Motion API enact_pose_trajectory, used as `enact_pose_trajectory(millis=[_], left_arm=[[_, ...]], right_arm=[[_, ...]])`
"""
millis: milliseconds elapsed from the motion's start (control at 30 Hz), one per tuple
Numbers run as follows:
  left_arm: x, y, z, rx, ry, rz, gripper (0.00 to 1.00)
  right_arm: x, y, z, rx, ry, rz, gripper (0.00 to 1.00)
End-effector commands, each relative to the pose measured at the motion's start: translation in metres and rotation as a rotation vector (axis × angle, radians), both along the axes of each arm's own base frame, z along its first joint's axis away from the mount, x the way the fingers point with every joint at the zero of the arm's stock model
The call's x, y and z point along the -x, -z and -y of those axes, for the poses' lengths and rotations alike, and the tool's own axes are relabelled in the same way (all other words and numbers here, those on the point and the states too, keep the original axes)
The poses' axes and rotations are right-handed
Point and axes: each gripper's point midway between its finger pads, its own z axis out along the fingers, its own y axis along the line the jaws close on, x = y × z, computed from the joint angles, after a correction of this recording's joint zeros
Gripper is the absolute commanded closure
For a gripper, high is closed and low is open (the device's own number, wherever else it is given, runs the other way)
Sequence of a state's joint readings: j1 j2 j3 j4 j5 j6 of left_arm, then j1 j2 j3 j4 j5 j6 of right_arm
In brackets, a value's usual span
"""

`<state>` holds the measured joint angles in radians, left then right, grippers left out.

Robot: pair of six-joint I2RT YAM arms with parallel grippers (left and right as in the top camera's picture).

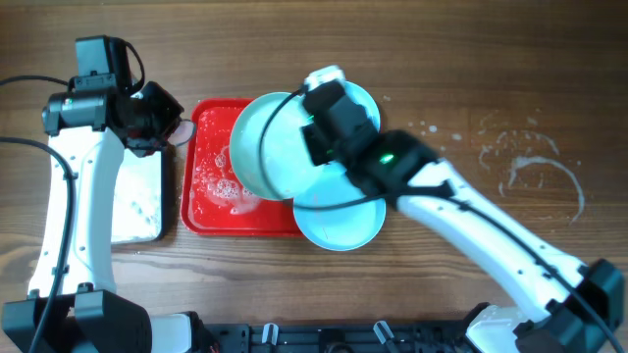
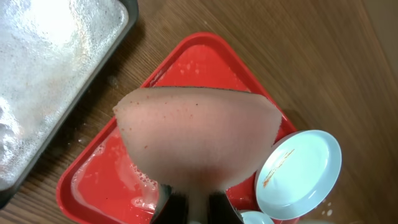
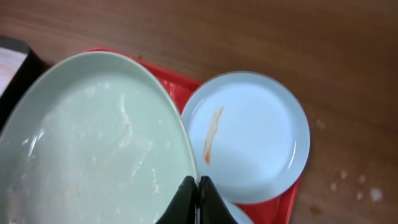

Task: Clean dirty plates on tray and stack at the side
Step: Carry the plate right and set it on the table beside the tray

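On the worktop [image 1: 442, 59], centre-left: red tray [image 1: 201, 211], foam-streaked. No stack at the side yet, so I judge the task to be at an early stage.

The held plate [image 1: 265, 147] is raised and tilted over the tray, with faint streaks on its face. The right gripper [image 3: 198, 190] is pinched tight on its rim.

A second plate [image 1: 370, 106] lies at its 2 o'clock and a third plate [image 1: 339, 227] at its 5 o'clock. One shows an orange smear, so both likely need cleaning.

The sponge [image 2: 196, 137] is clamped in the left gripper [image 2: 189, 210]. It sits at 9 o'clock of the held plate, apart from it.
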<state>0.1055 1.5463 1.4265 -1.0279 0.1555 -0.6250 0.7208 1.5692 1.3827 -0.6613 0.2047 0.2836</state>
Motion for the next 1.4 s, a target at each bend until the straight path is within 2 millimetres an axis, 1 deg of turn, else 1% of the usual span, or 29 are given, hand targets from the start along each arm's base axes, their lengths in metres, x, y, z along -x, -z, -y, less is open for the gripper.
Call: enact_pose_trajectory(millis=[0, 133, 200, 300, 367, 467, 500, 533, 600, 633, 667, 733, 833, 933, 967, 1133, 1200, 1233, 1300, 1333, 1367], left_arm=[[0.006, 0.015, 0.010, 0.002, 0.039, -0.041, 0.96], [0.016, 0.032, 0.026, 0.005, 0.083, -0.085, 0.96], [0.018, 0.037, 0.034, 0.004, 0.105, -0.091, 0.96], [0.017, 0.036, 0.041, 0.003, 0.125, -0.085, 0.96], [0.016, 0.036, 0.043, 0.003, 0.130, -0.082, 0.96], [0.016, 0.036, 0.042, 0.002, 0.130, -0.082, 0.96], [0.016, 0.036, 0.042, 0.002, 0.130, -0.082, 0.96], [0.016, 0.036, 0.042, 0.002, 0.130, -0.080, 0.96], [0.015, 0.036, 0.043, 0.002, 0.130, -0.075, 0.96], [0.014, 0.035, 0.043, 0.002, 0.130, -0.072, 0.96], [0.013, 0.035, 0.043, 0.002, 0.130, -0.069, 0.96], [0.013, 0.035, 0.043, 0.002, 0.130, -0.067, 0.96], [0.013, 0.035, 0.043, 0.002, 0.130, -0.067, 0.96], [0.013, 0.035, 0.043, 0.002, 0.130, -0.067, 0.96], [0.013, 0.035, 0.043, 0.002, 0.130, -0.067, 0.96], [0.013, 0.035, 0.042, 0.001, 0.131, -0.067, 0.96], [0.013, 0.035, 0.042, 0.001, 0.131, -0.067, 0.96], [0.013, 0.035, 0.042, 0.001, 0.131, -0.067, 0.96], [0.013, 0.035, 0.042, 0.001, 0.131, -0.066, 0.96], [0.012, 0.035, 0.042, 0.001, 0.131, -0.064, 0.96], [0.012, 0.035, 0.042, 0.001, 0.131, -0.063, 0.96]], right_arm=[[0.004, -0.008, 0.019, -0.224, 0.016, -0.183, 0.96], [-0.015, -0.009, 0.072, -0.288, 0.130, -0.234, 0.96], [-0.022, -0.008, 0.111, -0.288, 0.232, -0.246, 0.96], [-0.024, -0.001, 0.171, -0.280, 0.386, -0.276, 0.96], [-0.023, 0.009, 0.221, -0.292, 0.522, -0.291, 0.96], [-0.012, 0.026, 0.279, -0.314, 0.684, -0.295, 0.96], [-0.005, 0.034, 0.303, -0.327, 0.758, -0.292, 0.96], [0.001, 0.040, 0.321, -0.338, 0.813, -0.289, 0.96], [0.016, 0.058, 0.360, -0.356, 0.940, -0.291, 0.96], [0.024, 0.066, 0.375, -0.369, 1.013, -0.296, 0.96], [0.038, 0.079, 0.398, -0.374, 1.143, -0.302, 0.96], [0.062, 0.100, 0.430, -0.370, 1.358, -0.295, 0.96], [0.086, 0.117, 0.455, -0.319, 1.569, -0.260, 0.96], [0.101, 0.127, 0.467, -0.272, 1.704, -0.221, 0.96], [0.103, 0.128, 0.470, -0.267, 1.728, -0.205, 0.96], [0.100, 0.142, 0.473, -0.277, 1.723, -0.157, 0.96], [0.098, 0.146, 0.474, -0.282, 1.716, -0.135, 0.94], [0.097, 0.146, 0.474, -0.284, 1.716, -0.131, 0.84], [0.092, 0.147, 0.470, -0.304, 1.673, -0.137, 0.57], [0.083, 0.146, 0.466, -0.320, 1.607, -0.137, 0.46], [0.075, 0.144, 0.461, -0.344, 1.545, -0.136, 0.38]])
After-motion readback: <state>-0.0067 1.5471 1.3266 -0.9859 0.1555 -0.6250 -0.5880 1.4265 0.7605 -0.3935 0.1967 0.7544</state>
